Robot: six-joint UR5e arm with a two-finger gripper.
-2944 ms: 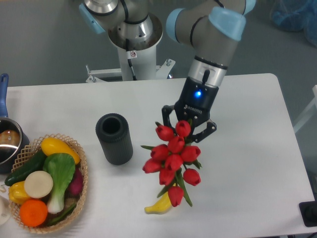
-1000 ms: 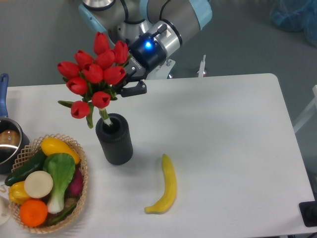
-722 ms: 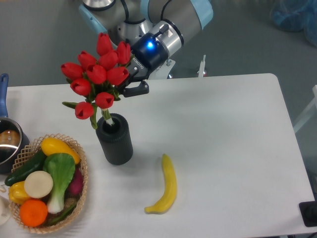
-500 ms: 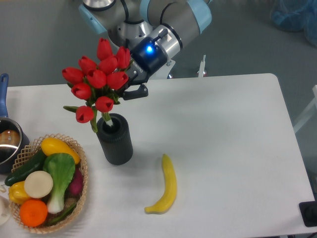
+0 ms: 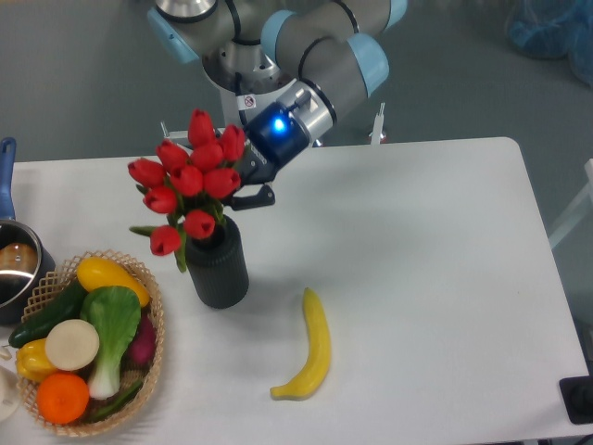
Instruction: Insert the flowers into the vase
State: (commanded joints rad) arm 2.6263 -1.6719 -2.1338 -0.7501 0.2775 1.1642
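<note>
My gripper point(image 5: 243, 179) is letting go of the flowers point(image 5: 188, 176), its dark fingers point(image 5: 255, 196) opening around the bunch just behind the red heads, where the stems gather. The bouquet leans out ahead of my fingers and away from my wrist, heads fanned upward and to the side, one low bud and a green leaf hanging past the rim. Directly under my grip stands the vase point(image 5: 218, 266), dark, ribbed and upright on the white table point(image 5: 435, 241); the stems run down from my fingers into its round mouth, though the blooms hide how deep they sit. Beyond the vase, on the far side from my arm, is a wicker basket point(image 5: 148, 357) of toy vegetables and fruit, and past that, at the table's edge, a metal pot point(image 5: 13, 271) with a blue handle. A yellow banana point(image 5: 313, 348) lies flat on the table below my gripper and a little towards my arm's side, well apart from the vase.
</note>
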